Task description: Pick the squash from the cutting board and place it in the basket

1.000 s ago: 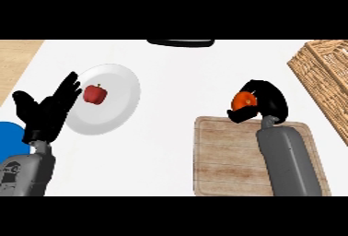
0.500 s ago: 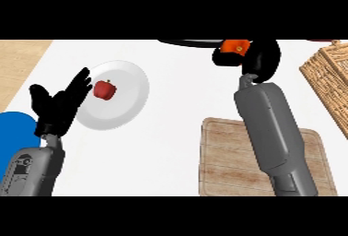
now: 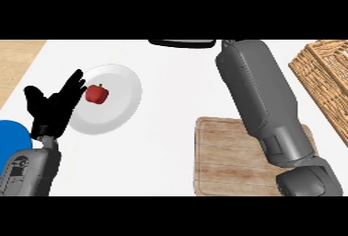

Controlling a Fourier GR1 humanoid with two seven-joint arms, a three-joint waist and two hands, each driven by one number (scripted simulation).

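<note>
Right arm stretched past the cutting board (image 3: 231,156); squash and right robot hand out of view.
From the board on the white desk (image 3: 170,106): basket (image 3: 326,78) right, plate (image 3: 112,103) with red pepper (image 3: 97,94) left, left robot hand (image 3: 54,108) open beside it, fingers up.

No text, label, brand, number or sign can be read anywhere: not on the cutting board (image 3: 231,152), the basket (image 3: 326,69), the plate (image 3: 115,106) (plain white) or the grey forearms.
</note>
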